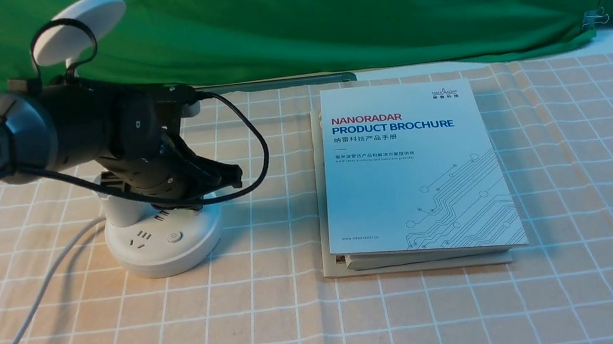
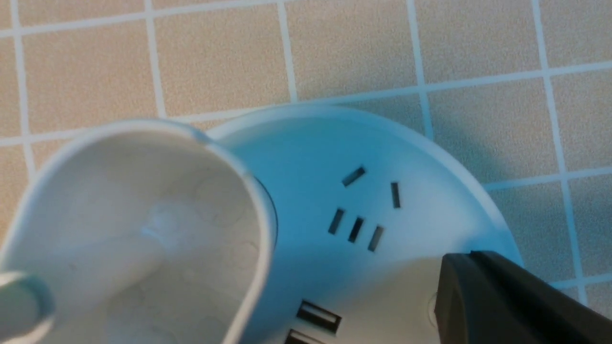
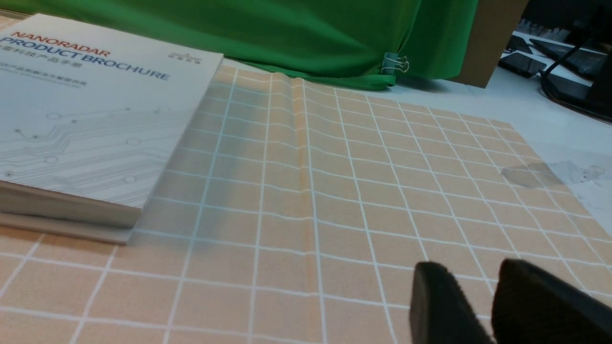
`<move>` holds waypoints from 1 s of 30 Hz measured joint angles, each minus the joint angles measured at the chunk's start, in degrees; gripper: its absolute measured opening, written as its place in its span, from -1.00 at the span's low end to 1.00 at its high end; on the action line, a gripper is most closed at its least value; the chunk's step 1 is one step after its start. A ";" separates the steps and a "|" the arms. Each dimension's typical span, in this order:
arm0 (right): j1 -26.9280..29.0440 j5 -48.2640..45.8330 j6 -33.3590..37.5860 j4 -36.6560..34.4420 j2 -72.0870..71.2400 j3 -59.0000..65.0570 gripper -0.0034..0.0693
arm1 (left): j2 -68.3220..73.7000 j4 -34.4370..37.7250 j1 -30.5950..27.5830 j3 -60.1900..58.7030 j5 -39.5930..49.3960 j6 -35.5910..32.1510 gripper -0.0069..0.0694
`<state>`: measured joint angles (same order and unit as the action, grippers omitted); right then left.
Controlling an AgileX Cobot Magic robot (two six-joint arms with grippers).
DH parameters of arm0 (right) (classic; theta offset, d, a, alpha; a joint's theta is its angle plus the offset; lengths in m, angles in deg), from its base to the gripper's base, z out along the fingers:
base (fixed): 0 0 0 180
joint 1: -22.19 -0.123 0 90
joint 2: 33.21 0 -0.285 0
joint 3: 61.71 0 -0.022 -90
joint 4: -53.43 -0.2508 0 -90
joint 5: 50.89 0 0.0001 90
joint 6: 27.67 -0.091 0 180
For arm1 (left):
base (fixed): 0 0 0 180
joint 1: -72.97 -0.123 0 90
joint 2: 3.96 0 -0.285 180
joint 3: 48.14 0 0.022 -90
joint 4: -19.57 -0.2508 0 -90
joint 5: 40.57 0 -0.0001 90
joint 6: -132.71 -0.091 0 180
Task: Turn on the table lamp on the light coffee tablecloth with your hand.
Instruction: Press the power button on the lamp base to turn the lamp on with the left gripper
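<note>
The white table lamp stands at the left on the light coffee tablecloth (image 1: 278, 318). Its disc head (image 1: 80, 27) is up behind my left arm, and its round base (image 1: 165, 247) carries sockets and a round button (image 1: 174, 236). My left gripper (image 1: 231, 176) hangs just over the right rear of the base, jaws shut and holding nothing. In the left wrist view its dark fingers (image 2: 502, 301) overlap the edge of a round button (image 2: 432, 306), beside the sockets (image 2: 363, 215) and pen cup (image 2: 138, 229). My right gripper (image 3: 478, 286) hovers low over bare cloth, slightly open and empty.
A white "NANORADAR PRODUCT BROCHURE" booklet (image 1: 413, 170) lies on top of other books right of the lamp. The lamp's white cord (image 1: 34, 308) runs off to the front left. A green backdrop (image 1: 321, 10) hangs along the rear edge.
</note>
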<state>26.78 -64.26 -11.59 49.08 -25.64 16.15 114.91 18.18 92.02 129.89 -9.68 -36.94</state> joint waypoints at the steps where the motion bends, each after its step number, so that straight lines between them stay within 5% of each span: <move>1: 0.00 0.00 0.00 0.00 0.00 0.00 -0.24 | 0.14 0.00 0.00 0.00 0.00 0.00 -0.82; 17: 0.00 0.00 0.00 0.00 0.00 0.00 -0.24 | -1.83 3.15 0.00 -0.22 -3.00 -0.89 -0.82; 30: 0.00 0.00 0.00 0.00 0.00 0.00 -0.24 | -21.64 37.23 6.51 -10.48 7.11 -31.95 -0.82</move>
<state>26.78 -64.26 -11.59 49.08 -25.64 16.15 93.26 55.42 98.54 119.41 -2.57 -68.89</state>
